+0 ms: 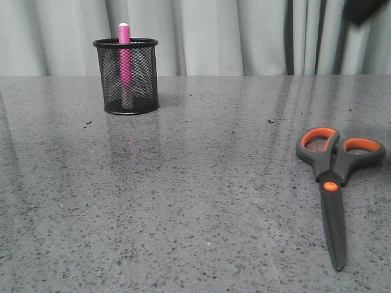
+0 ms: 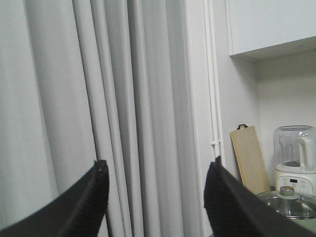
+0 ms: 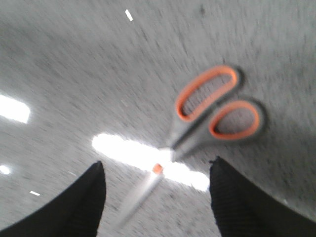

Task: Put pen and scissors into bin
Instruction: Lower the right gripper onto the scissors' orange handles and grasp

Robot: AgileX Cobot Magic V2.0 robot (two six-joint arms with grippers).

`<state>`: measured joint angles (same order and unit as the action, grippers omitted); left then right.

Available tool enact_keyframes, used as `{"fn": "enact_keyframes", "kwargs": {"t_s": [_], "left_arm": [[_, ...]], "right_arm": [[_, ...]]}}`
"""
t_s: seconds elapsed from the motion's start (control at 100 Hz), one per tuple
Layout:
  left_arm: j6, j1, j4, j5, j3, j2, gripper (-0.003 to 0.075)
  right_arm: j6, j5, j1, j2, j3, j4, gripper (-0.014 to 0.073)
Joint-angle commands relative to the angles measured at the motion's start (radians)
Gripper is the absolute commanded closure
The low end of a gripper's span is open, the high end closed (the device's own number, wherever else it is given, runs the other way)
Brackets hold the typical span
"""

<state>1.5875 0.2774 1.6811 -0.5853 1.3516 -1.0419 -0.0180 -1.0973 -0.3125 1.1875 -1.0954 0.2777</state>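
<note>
The black wire-mesh bin (image 1: pixel 126 76) stands at the far left of the table. The pink pen (image 1: pixel 124 61) stands upright inside it, its whitish end above the rim. The dark grey scissors (image 1: pixel 335 183) with orange-lined loops lie flat at the right, blades toward the front edge. In the right wrist view the scissors (image 3: pixel 212 111) lie on the table below my right gripper (image 3: pixel 157 168), which is open, empty and above them. My left gripper (image 2: pixel 157 168) is open and empty, raised and facing the curtain. A fingertip of my right gripper shows in the front view.
The grey speckled table (image 1: pixel 195 201) stretches to a pale curtain (image 1: pixel 244 36) at the back. A dark part of an arm (image 1: pixel 366 9) shows at the top right. The left wrist view shows a wooden board (image 2: pixel 251 158) and a blender (image 2: pixel 295 158) beyond the curtain.
</note>
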Motion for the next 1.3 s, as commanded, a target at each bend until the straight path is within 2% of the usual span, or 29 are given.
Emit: {"fn": "enact_keyframes", "kwargs": {"t_s": [0.0,0.05,0.28,0.52,1.02,1.13,1.29], "left_arm": [[-0.042,0.008,0.01,-0.007,0.016,0.038,0.0332],[-0.055,0.008,0.001,-0.007,0.008,0.048,0.0332],[-0.057,0.014,0.001,-0.007,-0.051,0.082,0.0332],[-0.057,0.08,0.001,-0.007,-0.056,0.083,0.0332],[-0.057,0.137,-0.017,-0.012,-0.056,0.089,0.0332],[-0.057,0.138,-0.017,-0.024,-0.056,0.093,0.0332],[-0.057,0.138,-0.043,-0.028,-0.056,0.11,0.0332]], "right_arm": [[-0.125,-0.014,-0.073,0.032,-0.033,-0.155,0.0188],[-0.18,-0.018,-0.108,0.055,-0.033,-0.205,0.0187],[-0.299,0.001,-0.172,0.144,-0.033,-0.193,0.0151],[-0.311,0.008,-0.172,0.229,-0.031,-0.12,0.0145],[-0.388,0.077,-0.172,0.395,-0.029,-0.144,0.0153],[-0.388,0.075,-0.172,0.444,-0.029,-0.171,0.0223],[-0.388,0.085,-0.172,0.494,-0.029,-0.208,0.0456]]}}
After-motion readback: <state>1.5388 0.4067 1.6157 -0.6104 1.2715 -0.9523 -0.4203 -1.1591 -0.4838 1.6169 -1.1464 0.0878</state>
